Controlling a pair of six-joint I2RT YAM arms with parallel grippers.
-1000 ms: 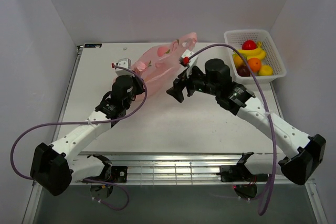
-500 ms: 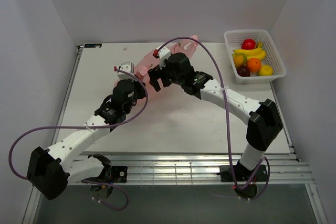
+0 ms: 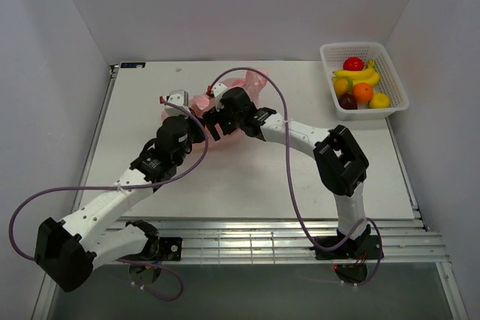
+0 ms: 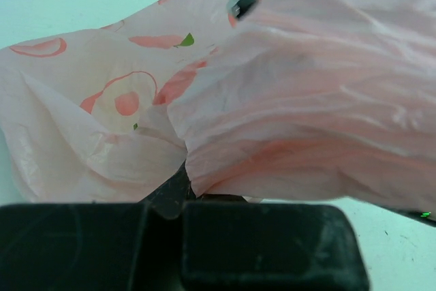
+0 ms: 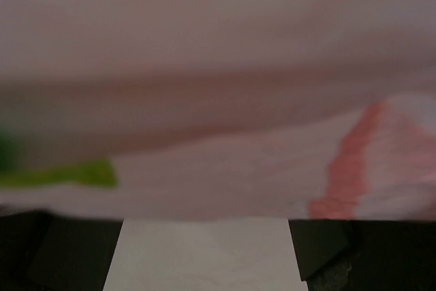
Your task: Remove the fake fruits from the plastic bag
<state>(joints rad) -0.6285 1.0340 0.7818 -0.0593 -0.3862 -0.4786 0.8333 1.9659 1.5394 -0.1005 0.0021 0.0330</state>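
Note:
The pink plastic bag [image 3: 234,82] lies crumpled at the table's back middle, largely covered by both grippers. My left gripper [image 3: 193,115] is shut on a fold of the bag [image 4: 286,100], and its dark fingers [image 4: 170,189] pinch the film's lower edge. My right gripper [image 3: 212,124] is open, its fingers apart over bare table, and the bag [image 5: 218,100] fills the view just ahead of it, blurred. No fruit shows inside the bag. Red [image 3: 353,64], orange [image 3: 363,92], dark purple [image 3: 347,100] and yellow [image 3: 379,100] fake fruits lie in the basket.
A white lattice basket [image 3: 396,80] stands at the back right and also holds a yellow banana bunch [image 3: 360,75]. Purple cables loop over both arms. White walls close in the table on three sides.
My right arm has swung left from mid-table to the bag beside my left gripper. The bag's raised far end has sunk and the bag is more bunched.

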